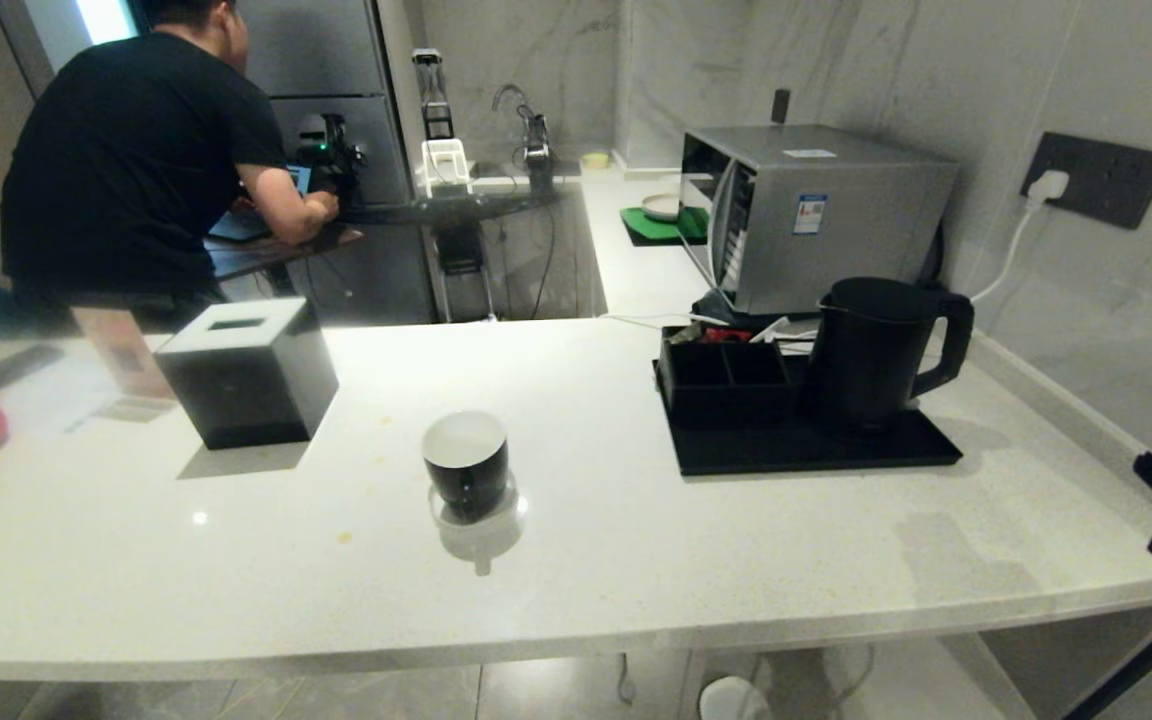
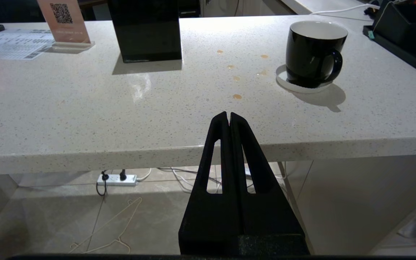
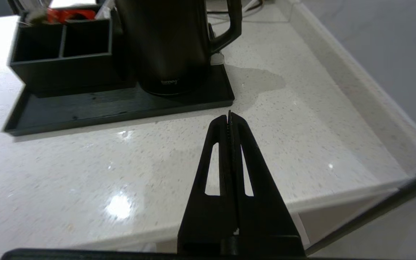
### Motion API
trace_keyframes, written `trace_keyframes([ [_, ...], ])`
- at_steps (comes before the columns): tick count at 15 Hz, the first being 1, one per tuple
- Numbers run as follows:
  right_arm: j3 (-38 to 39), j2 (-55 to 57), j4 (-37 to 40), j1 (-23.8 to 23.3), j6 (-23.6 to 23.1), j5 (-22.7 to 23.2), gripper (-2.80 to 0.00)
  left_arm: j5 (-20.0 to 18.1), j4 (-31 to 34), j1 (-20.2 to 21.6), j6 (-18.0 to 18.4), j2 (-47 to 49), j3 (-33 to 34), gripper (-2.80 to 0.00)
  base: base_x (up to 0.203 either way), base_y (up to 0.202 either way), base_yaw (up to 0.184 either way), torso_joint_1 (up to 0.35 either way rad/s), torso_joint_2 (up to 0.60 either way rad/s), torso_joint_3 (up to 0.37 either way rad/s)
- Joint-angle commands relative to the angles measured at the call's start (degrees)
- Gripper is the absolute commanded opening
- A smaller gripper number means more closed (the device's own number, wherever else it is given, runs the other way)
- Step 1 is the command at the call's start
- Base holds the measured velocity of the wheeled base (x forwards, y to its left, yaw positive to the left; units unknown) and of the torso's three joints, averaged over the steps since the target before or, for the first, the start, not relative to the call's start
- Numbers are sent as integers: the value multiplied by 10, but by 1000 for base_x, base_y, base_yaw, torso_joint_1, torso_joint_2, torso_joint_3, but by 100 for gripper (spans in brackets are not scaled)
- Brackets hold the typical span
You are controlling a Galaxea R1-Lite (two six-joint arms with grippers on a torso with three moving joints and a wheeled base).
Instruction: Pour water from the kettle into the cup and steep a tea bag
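The matte black kettle [image 1: 876, 350] stands on a black tray [image 1: 806, 455] at the right of the white counter, its handle toward the wall. The black cup [image 1: 466, 465] with a white inside sits on its white saucer [image 1: 481, 520] mid-counter and looks empty. In the right wrist view my right gripper [image 3: 229, 116] is shut and empty above the counter, just in front of the tray and the kettle [image 3: 168, 43]. My left gripper [image 2: 228, 115] is shut and empty at the counter's front edge, to the left of the cup [image 2: 314, 54]. The tea bag is out of view.
A black compartment box [image 1: 726, 375] shares the tray beside the kettle. A black tissue box [image 1: 246, 370] stands at the left, a silver oven [image 1: 816, 215] behind the kettle. A raised ledge [image 3: 356, 90] borders the counter's right side. A person [image 1: 126, 150] stands at the back left.
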Motion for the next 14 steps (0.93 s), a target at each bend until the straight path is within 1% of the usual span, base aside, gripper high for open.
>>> trace_keyframes([
  [1, 1, 82, -36, 0, 0, 0, -280, 0, 0, 0, 0, 1, 0, -280, 0, 0, 0, 0, 0, 0],
  [4, -4, 183, -138, 0, -3, 0, -280, 0, 0, 0, 0, 1, 0, -280, 0, 0, 0, 0, 0, 0],
  [6, -21, 247, -204, 0, -6, 0, -280, 0, 0, 0, 0, 1, 0, -280, 0, 0, 0, 0, 0, 0],
  [12, -158, 385, -270, 0, -9, -2, -280, 0, 0, 0, 0, 1, 0, -280, 0, 0, 0, 0, 0, 0],
  [14, -198, 428, -287, -1, -24, -2, -280, 0, 0, 0, 0, 1, 0, -280, 0, 0, 0, 0, 0, 0],
])
